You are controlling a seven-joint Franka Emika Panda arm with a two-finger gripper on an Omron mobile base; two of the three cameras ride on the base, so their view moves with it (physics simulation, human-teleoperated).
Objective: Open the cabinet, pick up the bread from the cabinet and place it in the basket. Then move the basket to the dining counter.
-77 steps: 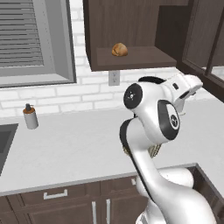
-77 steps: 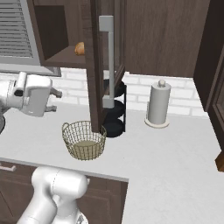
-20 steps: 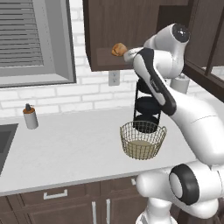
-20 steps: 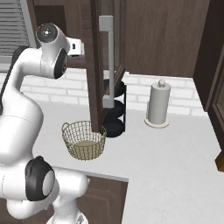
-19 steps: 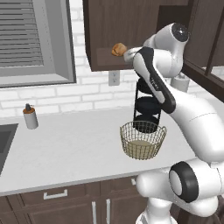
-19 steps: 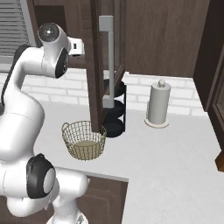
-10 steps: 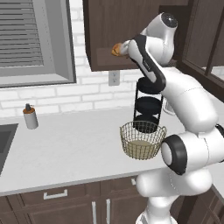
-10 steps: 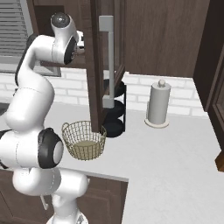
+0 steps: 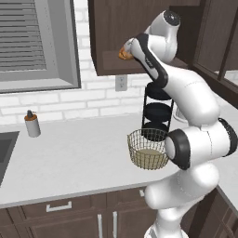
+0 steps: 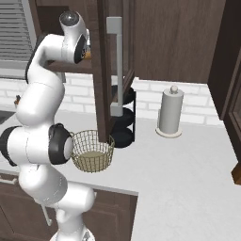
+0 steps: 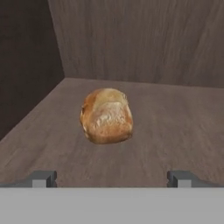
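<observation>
A wire-mesh basket [image 9: 148, 149] waits at the front of the pale grey worktop [image 9: 69, 158], near its edge and just in front of a black tiered rack [image 9: 157, 111], likely set there so the roll can be dropped straight down into it. A paper towel roll [image 10: 169, 112] stands well off to one side by the brick wall, and a small capped bottle [image 9: 31, 124] near the window at the other. Above them the white arm reaches up into the dark wooden cabinet [image 9: 109, 32], whose door [image 10: 114, 66] with its long silver handle hangs swung out over the basket. Seen from the hand, the gripper [image 11: 112, 179] has its fingers spread wide with nothing between them, lined up either side of the bread [image 11: 106, 115], which lies apart from them on the cabinet shelf [image 11: 175, 131], short of the back wall. The wide spread looks chosen to clear the roll's full width; the pick appears about to begin, with the carry to the dining counter not yet started.
</observation>
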